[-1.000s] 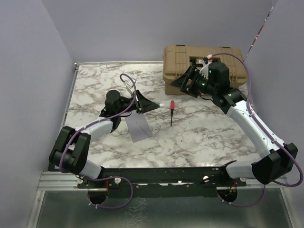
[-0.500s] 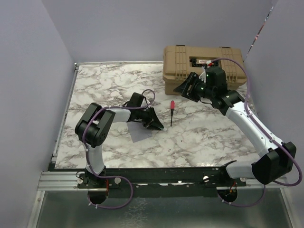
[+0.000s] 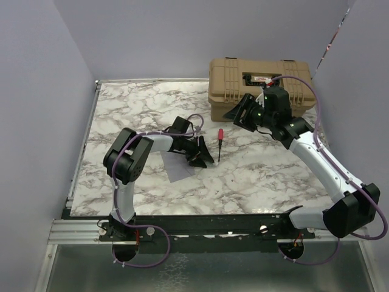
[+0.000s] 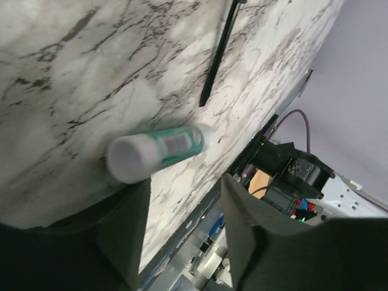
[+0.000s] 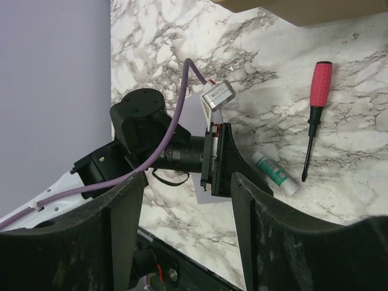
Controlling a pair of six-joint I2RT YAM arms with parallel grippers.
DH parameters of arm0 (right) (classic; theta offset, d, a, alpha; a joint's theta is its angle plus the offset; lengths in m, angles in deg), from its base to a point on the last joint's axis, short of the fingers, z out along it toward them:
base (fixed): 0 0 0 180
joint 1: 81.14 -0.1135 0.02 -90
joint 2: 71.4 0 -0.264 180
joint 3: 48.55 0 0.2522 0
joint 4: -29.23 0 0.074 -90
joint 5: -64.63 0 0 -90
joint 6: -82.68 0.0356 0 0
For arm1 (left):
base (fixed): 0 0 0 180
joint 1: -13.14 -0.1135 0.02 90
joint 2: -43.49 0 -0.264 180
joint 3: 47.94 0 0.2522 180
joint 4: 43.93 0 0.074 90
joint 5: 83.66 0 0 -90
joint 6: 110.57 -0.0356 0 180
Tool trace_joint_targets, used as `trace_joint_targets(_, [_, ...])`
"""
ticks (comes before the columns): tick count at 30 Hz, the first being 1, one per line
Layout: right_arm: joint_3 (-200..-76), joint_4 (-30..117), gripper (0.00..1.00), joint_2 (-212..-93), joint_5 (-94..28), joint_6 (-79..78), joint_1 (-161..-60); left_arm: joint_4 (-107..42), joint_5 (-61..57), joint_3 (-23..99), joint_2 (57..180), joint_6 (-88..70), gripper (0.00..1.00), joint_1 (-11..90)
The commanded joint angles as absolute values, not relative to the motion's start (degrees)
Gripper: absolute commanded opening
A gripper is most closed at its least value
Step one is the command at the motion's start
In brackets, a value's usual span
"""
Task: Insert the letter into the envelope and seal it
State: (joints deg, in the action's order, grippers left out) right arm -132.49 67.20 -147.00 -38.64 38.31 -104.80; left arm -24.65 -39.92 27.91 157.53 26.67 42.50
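Grey paper is lying flat on the tabletop (image 3: 267, 176) under your left arm: that is the envelope (image 3: 180, 172), and it is sitting where it was a second ago, only now the forearm is covering its far edge. What is changing is the arm itself. A second ago it was folded back with the elbow out by the left edge and the wrist hanging over the envelope. You are now swinging it across with the elbow drawn in, so the left fingers (image 3: 200, 155) are reaching past the envelope's right corner beside the glue stick (image 4: 159, 150). Over the last half second the arm is only creeping a little further right. The left fingers are standing apart with nothing between them, and the glue stick is lying on its side just ahead of them, near the tip of the screwdriver (image 3: 220, 135). I am reading this as you having just put the glue down and let go of it, meaning the gluing is done. The letter is not showing in any view, so it is probably already sitting inside the envelope, though I cannot confirm that. Your right fingers (image 3: 238, 111) are also spread and empty, hovering in front of the tan case (image 3: 231, 79). They are sitting a little lower than a second ago and have barely shifted in the last half second.
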Motion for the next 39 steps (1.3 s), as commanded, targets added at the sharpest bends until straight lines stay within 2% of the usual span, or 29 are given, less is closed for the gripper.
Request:
trace_joint_targets(1, [-132.7, 69.1, 0.63, -145.2, -36.1, 38.5, -105.0, -21.8, -36.3, 29.0, 157.9, 24.3, 0.56, 42.6])
trace_joint_targets(5, [-133.4, 70.4, 0.66, -144.9, -34.5, 37.9, -105.0, -21.5, -36.7, 30.4, 154.9, 22.2, 0.72, 42.7])
trace_joint_targets(9, [-135.1, 73.5, 0.75, -143.9, -29.6, 36.2, -104.9, -21.5, -36.2, 32.0, 149.5, 19.3, 0.85, 42.3])
trace_joint_targets(13, [-142.8, 85.3, 0.78, -147.8, -22.1, 33.5, -104.9, -20.8, -29.6, 31.5, 141.2, 18.7, 0.89, 40.1])
trace_joint_targets(15, [-146.6, 90.9, 0.78, -149.8, -18.3, 31.9, -104.9, -19.0, -23.7, 30.9, 135.4, 17.8, 0.99, 37.9])
trace_joint_targets(18, [-148.6, 95.4, 0.76, -150.4, -12.8, 30.3, -104.8, -13.4, -10.1, 31.1, 126.3, 14.5, 0.99, 34.4])
trace_joint_targets(22, [-146.3, 95.0, 0.77, -146.8, -9.8, 28.6, -104.8, -5.3, 11.3, 32.9, 114.3, 8.7, 0.99, 32.3])
trace_joint_targets(24, [-145.7, 95.6, 0.77, -144.7, -8.1, 28.7, -104.8, -1.6, 18.4, 35.5, 109.8, 4.6, 0.99, 32.1])
trace_joint_targets(29, [-148.7, 99.0, 0.77, -141.3, -3.3, 28.8, -104.9, 7.7, 32.8, 42.1, 104.2, -1.0, 0.99, 32.4])
trace_joint_targets(34, [-154.0, 102.0, 0.77, -137.7, 1.5, 28.3, -104.9, 9.1, 39.1, 41.1, 96.3, -0.4, 0.99, 32.4])
trace_joint_targets(39, [-154.5, 99.8, 0.78, -132.0, 1.9, 27.6, -104.8, 9.1, 50.5, 39.2, 87.3, 0.9, 0.99, 32.5])
